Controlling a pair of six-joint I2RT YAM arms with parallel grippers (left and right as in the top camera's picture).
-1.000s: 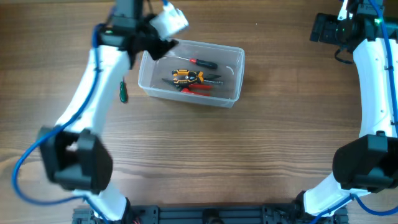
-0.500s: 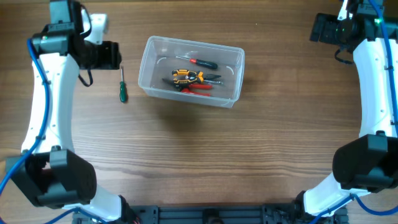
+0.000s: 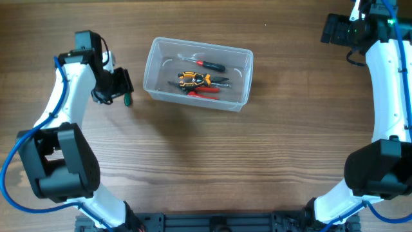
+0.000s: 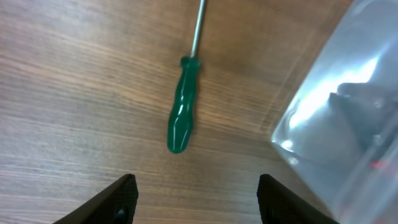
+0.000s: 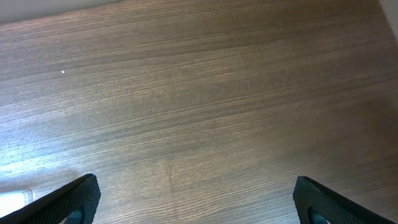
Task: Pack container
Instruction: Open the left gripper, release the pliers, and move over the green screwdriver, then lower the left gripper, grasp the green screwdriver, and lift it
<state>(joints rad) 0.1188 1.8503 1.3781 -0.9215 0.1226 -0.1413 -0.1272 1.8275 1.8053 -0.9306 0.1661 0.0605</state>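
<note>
The clear plastic container (image 3: 153, 90) sits at upper centre of the table. It holds a red-handled screwdriver (image 3: 210, 64), a yellow-and-black tool (image 3: 192, 79) and red-handled pliers (image 3: 205, 91). A green-handled screwdriver (image 4: 182, 115) lies on the table left of the container (image 4: 348, 118); in the overhead view only its handle end (image 3: 127, 100) shows beside my left gripper. My left gripper (image 4: 198, 196) is open and empty, hovering just above the screwdriver (image 3: 119, 84). My right gripper (image 5: 196, 199) is open and empty over bare wood at the far right top (image 3: 335, 29).
The wooden table (image 3: 212, 161) spreads around the container. The arm bases stand at the front left (image 3: 61, 167) and front right (image 3: 376, 171).
My left arm swung from over the container's left end out to the left, then down over the green screwdriver. The right arm has not moved.
</note>
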